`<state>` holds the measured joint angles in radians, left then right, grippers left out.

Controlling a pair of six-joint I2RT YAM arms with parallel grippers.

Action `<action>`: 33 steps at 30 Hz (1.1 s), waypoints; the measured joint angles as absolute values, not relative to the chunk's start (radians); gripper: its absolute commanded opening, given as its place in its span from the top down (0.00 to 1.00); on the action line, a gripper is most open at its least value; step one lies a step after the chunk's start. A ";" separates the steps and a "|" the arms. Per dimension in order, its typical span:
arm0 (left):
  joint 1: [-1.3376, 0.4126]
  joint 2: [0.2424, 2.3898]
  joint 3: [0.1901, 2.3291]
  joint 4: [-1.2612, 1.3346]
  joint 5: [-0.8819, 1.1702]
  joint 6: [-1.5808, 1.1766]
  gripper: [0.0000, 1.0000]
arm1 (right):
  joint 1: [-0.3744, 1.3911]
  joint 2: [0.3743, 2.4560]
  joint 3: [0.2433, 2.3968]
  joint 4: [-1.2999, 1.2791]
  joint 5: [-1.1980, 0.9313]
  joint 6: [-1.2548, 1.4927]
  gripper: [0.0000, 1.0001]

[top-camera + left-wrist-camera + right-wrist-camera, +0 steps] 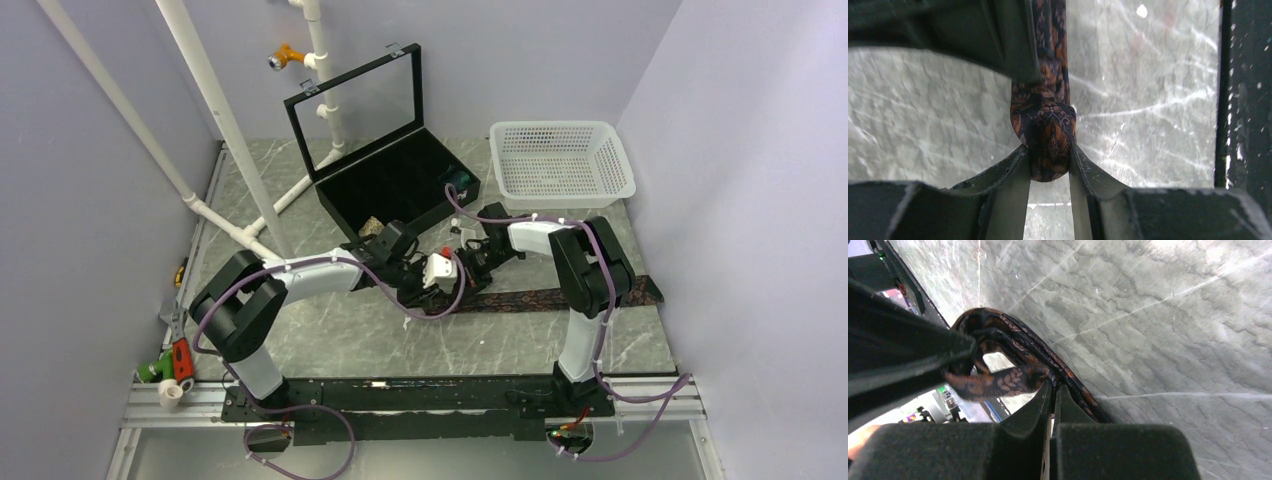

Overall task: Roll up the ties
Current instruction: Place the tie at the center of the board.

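The dark brown-maroon tie (560,298) lies flat across the marble table (330,340), running right from the two grippers. My left gripper (438,274) is partly open around the tie's rolled end (1047,137), which bulges between its fingers (1008,172). My right gripper (470,262) faces it and is shut, pinching the fabric beside a small loop of tie (998,357). A tan tie (372,226) and a teal tie (459,181) sit inside the black box (400,185).
The black box stands behind the grippers with its glass lid (360,105) raised. A white basket (560,160) is at the back right. White pipes (225,130) slant across the left. Small tools (172,362) lie at the near left edge.
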<state>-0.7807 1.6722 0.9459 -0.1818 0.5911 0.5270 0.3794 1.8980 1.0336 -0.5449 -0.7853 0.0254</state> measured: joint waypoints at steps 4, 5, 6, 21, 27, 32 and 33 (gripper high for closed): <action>-0.816 1.682 0.996 -0.158 0.591 0.477 0.60 | 0.383 1.898 1.032 -0.542 -0.786 0.026 1.00; -0.825 1.693 1.011 -0.146 0.591 0.463 0.60 | 0.383 1.898 1.032 -0.542 -0.787 0.026 1.00; -0.833 1.708 1.024 -0.129 0.590 0.448 0.59 | 0.383 1.898 1.030 -0.540 -0.789 0.026 1.00; -0.846 1.841 1.013 -0.043 0.516 0.405 0.63 | 0.389 1.874 0.975 -0.499 -0.839 0.048 0.89; -0.846 1.840 1.012 -0.045 0.518 0.429 0.63 | 0.356 1.848 0.975 -0.559 -0.843 0.044 0.66; -0.851 1.834 1.008 -0.046 0.510 0.443 0.62 | 0.305 1.811 0.985 -0.635 -0.852 0.028 0.52; -0.852 1.833 1.008 -0.047 0.508 0.444 0.62 | 0.297 1.808 0.990 -0.647 -0.859 0.028 0.49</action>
<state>-0.8520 1.8332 1.0080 -0.0467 0.5076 0.4442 0.2970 1.8080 0.9897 -0.6472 -0.8593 0.0284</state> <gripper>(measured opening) 0.377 0.444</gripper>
